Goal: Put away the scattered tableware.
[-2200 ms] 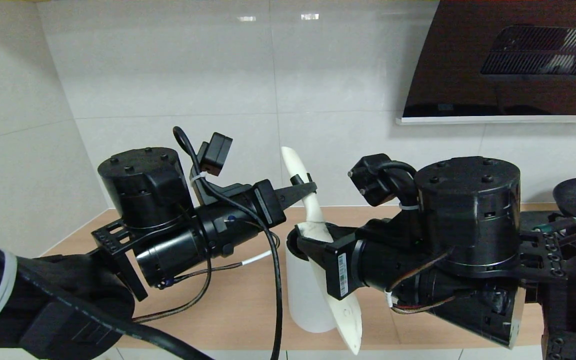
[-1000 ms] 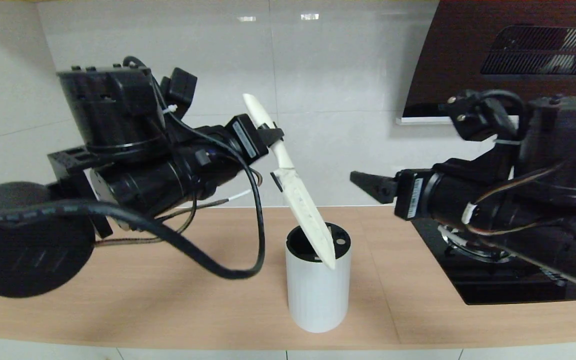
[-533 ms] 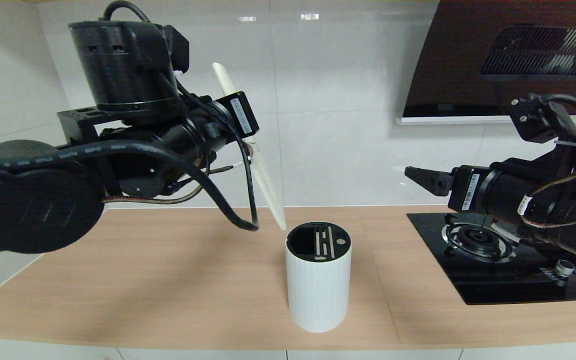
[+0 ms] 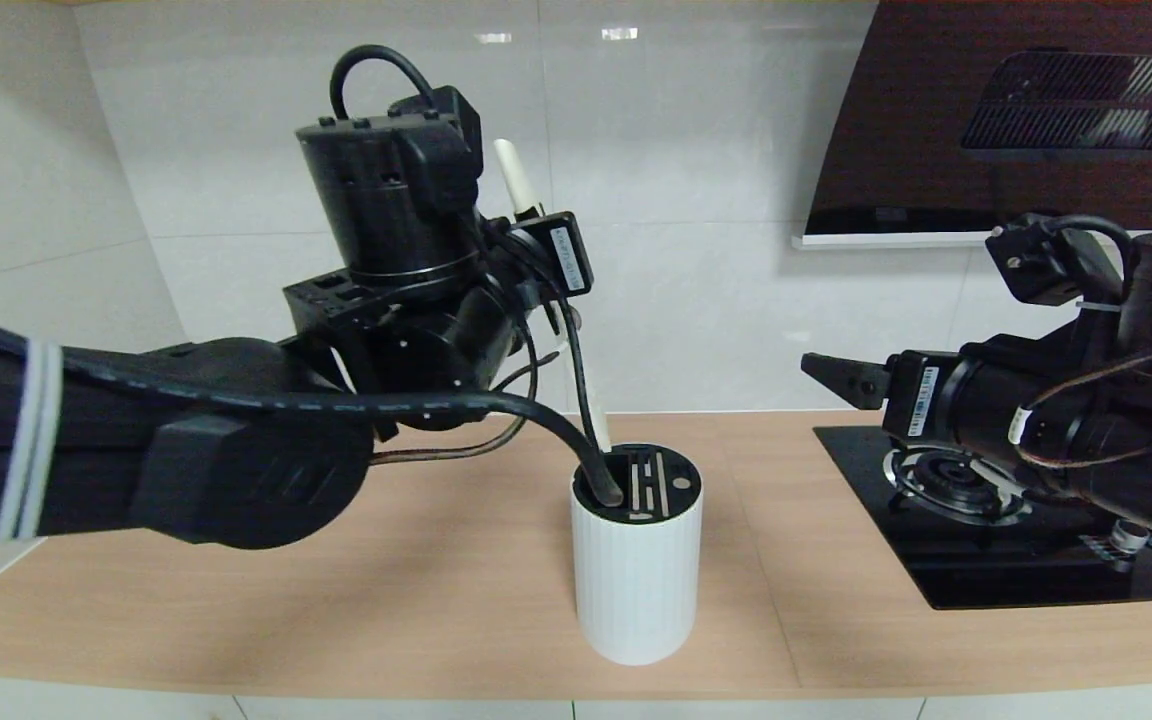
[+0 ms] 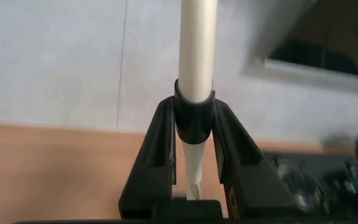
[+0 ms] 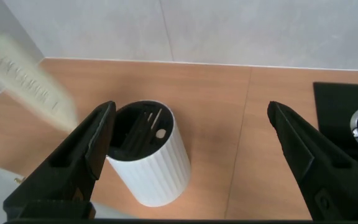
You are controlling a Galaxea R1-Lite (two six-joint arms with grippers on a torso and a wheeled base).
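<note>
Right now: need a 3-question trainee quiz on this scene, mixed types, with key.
1. True or false: the right gripper holds the knife.
2. The white holder stands on: A) a tray, B) the wooden counter, C) a shelf.
3. Fill in: the left gripper grips the knife by its ____.

Key:
1. False. The right gripper is open and empty.
2. B.
3. Handle. The blade points down toward the white holder.
</note>
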